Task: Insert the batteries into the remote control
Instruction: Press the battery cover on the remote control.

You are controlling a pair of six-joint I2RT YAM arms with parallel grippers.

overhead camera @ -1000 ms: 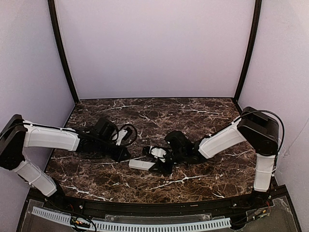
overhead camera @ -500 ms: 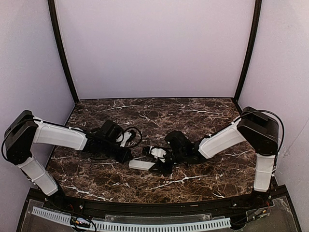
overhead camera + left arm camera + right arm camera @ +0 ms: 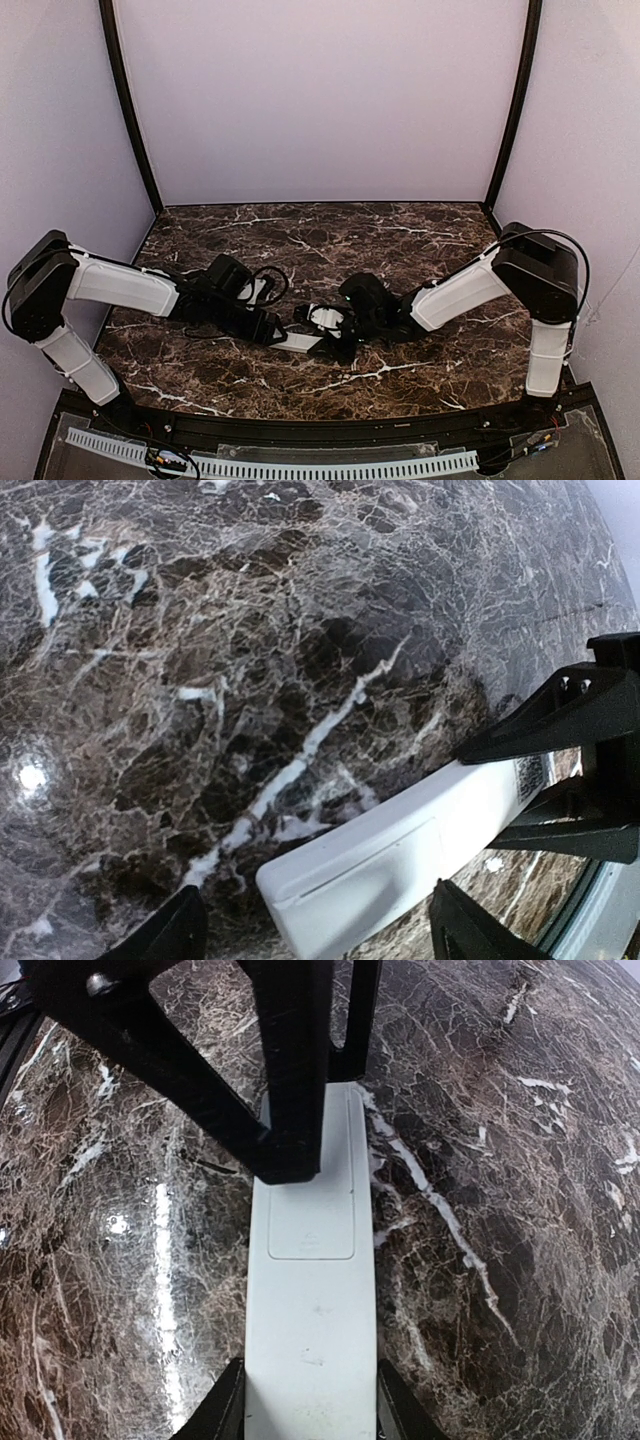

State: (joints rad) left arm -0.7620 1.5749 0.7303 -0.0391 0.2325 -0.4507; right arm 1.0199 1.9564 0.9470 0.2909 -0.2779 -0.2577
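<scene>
While the right gripper (image 3: 310, 1410) clamps its right end, the remote (image 3: 298, 341) lies flat on the table (image 3: 420, 240) near the middle; the left gripper (image 3: 320, 920) is released, its 2 fingers (image 3: 185, 930) spread around the left end.

Robotics lab test cell, boxed in by plain lilac panels (image 3: 320, 100) across the upper frame, with black frame posts (image 3: 125, 110) at upper left and upper right. Dark marble-pattern tabletop (image 3: 400, 230) mid-frame as the only work surface, with a white-and-black left arm (image 3: 110, 285) and right arm (image 3: 460, 290) mounted at its near edge. Along the bottom edge, a slotted white cable duct (image 3: 300, 468) and loose wiring (image 3: 165, 460): typical rig hardware.
</scene>
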